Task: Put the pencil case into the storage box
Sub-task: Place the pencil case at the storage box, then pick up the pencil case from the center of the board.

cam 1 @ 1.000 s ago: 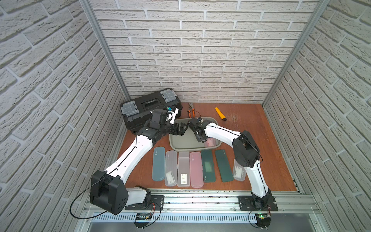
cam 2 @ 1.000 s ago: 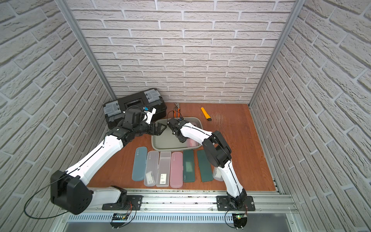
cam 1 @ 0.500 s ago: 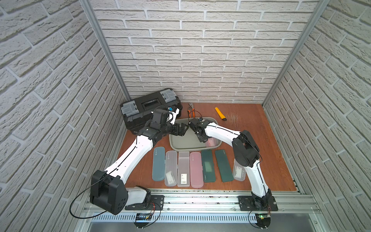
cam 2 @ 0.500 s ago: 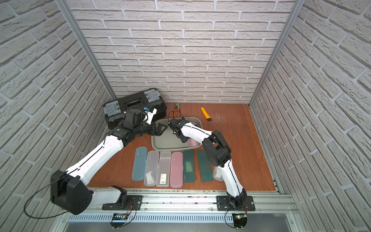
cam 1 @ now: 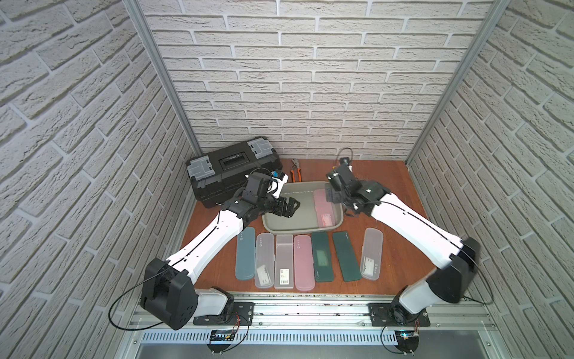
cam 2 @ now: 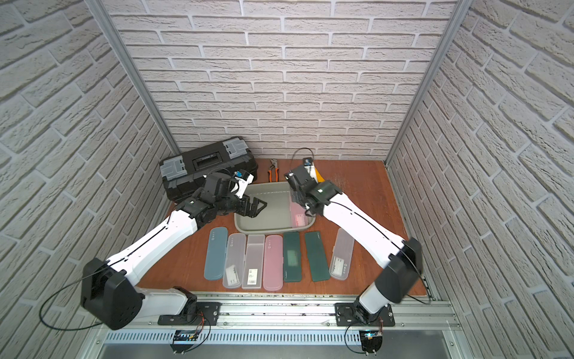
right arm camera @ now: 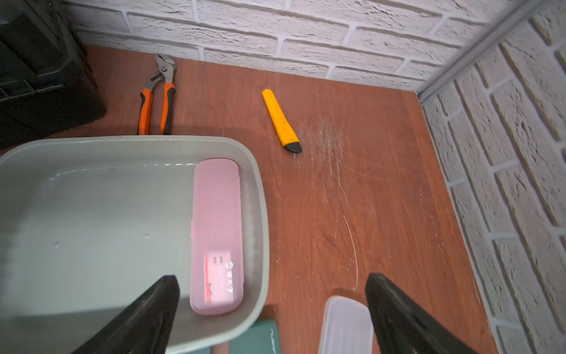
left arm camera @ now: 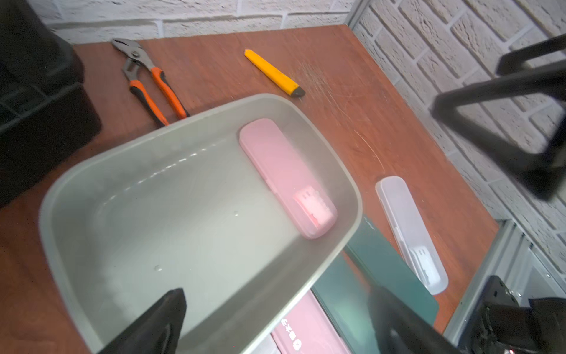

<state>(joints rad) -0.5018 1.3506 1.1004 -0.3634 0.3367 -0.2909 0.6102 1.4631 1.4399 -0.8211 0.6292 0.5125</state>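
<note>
Both top views: you have the pink translucent plastic pencil case [cam 1: 323, 206] lying flat inside the shallow grey-green plastic storage box [cam 1: 295, 231], against its wall on the right arm's side. Left tool [cam 1: 290, 209] hovers over the box's other end, jaws apart, empty. Right tool [cam 1: 331, 196] is above the rim near the case, blurred here. Left wrist view: jaws spread wide, nothing held, box below. Right wrist view: jaws fully spread, empty, one finger [right arm camera: 150, 312] over the box, the other over the brown wooden counter [right arm camera: 352, 184].
</note>
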